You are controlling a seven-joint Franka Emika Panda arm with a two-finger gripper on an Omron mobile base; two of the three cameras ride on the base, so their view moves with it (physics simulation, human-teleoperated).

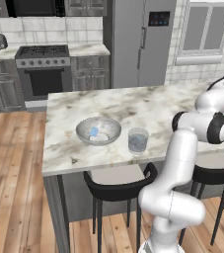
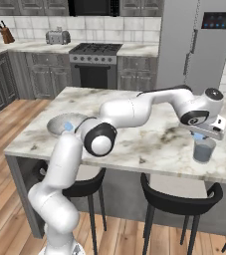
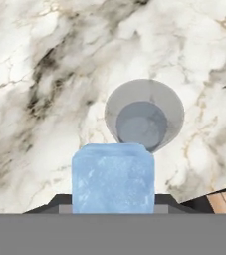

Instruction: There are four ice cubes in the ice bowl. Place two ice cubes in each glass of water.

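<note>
My gripper (image 2: pixel 202 132) is shut on a pale-blue ice cube (image 3: pixel 113 178) and hovers just above one glass of water (image 2: pixel 204 149) near the right end of the island. In the hand view this glass (image 3: pixel 144 115) lies below, slightly beyond and to the right of the cube, and dark fingertips (image 3: pixel 59 203) flank the cube. The other glass of water (image 1: pixel 137 140) stands beside the ice bowl (image 1: pixel 98 131). The bowl holds a blue ice cube (image 1: pixel 94 131). The arm partly hides the ice bowl (image 2: pixel 59 123) in the right base view.
The marble island counter (image 1: pixel 133 106) carries everything. Black stools (image 1: pixel 118 190) stand under its near edge. A stove (image 1: pixel 43 69) and a fridge (image 1: pixel 138 42) line the back wall, far from the arm.
</note>
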